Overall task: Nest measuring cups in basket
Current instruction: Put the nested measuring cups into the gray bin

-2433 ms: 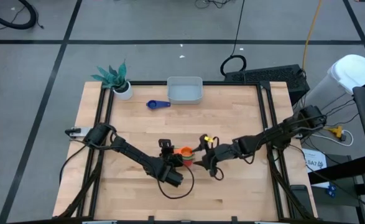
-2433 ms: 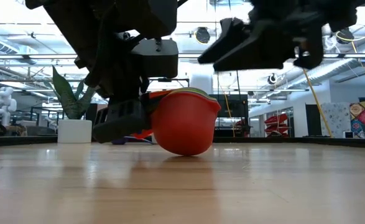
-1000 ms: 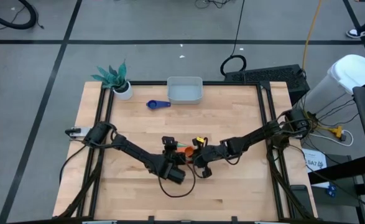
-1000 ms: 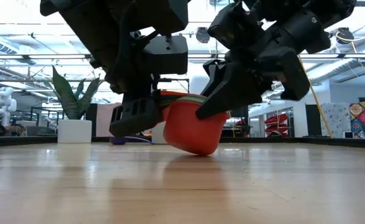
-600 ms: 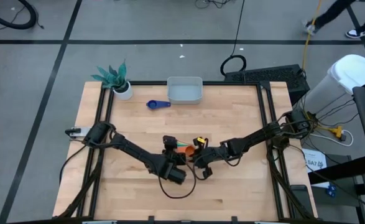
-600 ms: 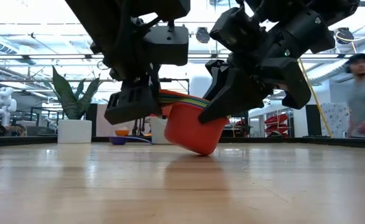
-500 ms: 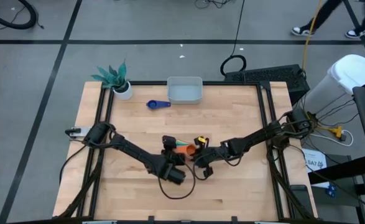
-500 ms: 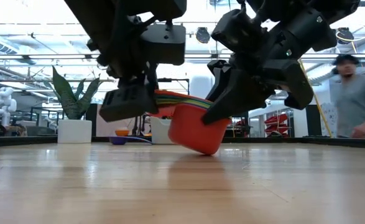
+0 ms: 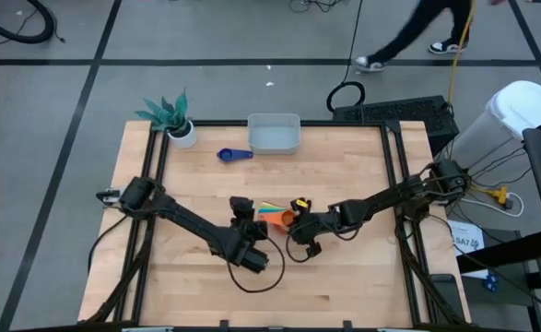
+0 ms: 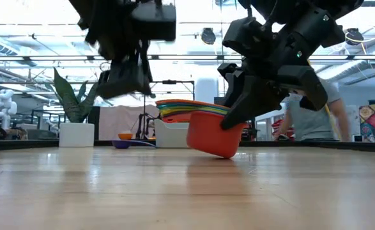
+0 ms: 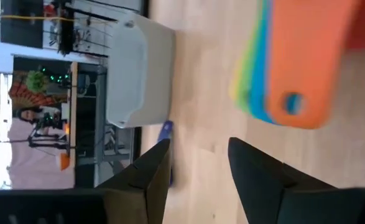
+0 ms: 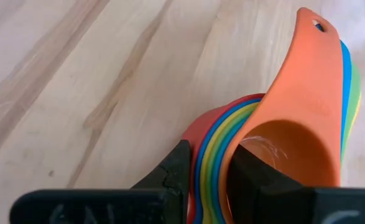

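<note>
The tilted cup stack [image 10: 206, 131] is pinched at its rim by the right pincer [image 12: 208, 171]; the left pincer [image 11: 198, 168] is open. Cups could slip apart during carrying.

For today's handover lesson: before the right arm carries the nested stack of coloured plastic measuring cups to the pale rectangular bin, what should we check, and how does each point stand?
1. Right tool clamps rim of nested stack of coloured plastic measuring cups: ok.
2. Left tool open, clear of stack: ok.
3. Stack lifted off wooden table: not ok, tilted, base touching.
4. Pale rectangular bin empty: ok.
5. Dark blue cup nested: not ok, lies apart beside bin.
</note>
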